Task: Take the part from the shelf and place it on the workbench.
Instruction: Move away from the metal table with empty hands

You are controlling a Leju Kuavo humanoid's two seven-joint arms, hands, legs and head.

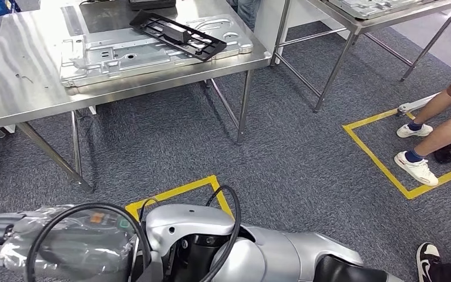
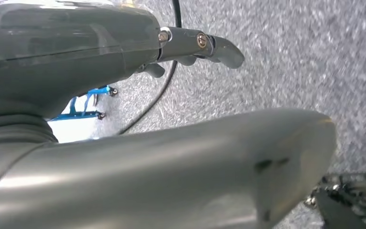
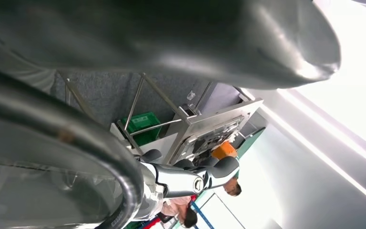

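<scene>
Where the steel bench (image 1: 23,82) gleams, a black slatted part (image 1: 177,34) lies diagonally across a pressed metal panel (image 1: 123,56); both hands (image 2: 205,45) (image 3: 195,176) hold nothing, fingers apart.

yellow floor-tape square (image 1: 403,167) on grey carpet (image 1: 293,153); person's white sneakers (image 1: 416,168) inside it; green plastic crate (image 3: 145,125) under a table.

No readable text, labels, brand names or numbers anywhere; orange tag on right arm (image 1: 97,218) under plastic wrap too blurred to read
</scene>
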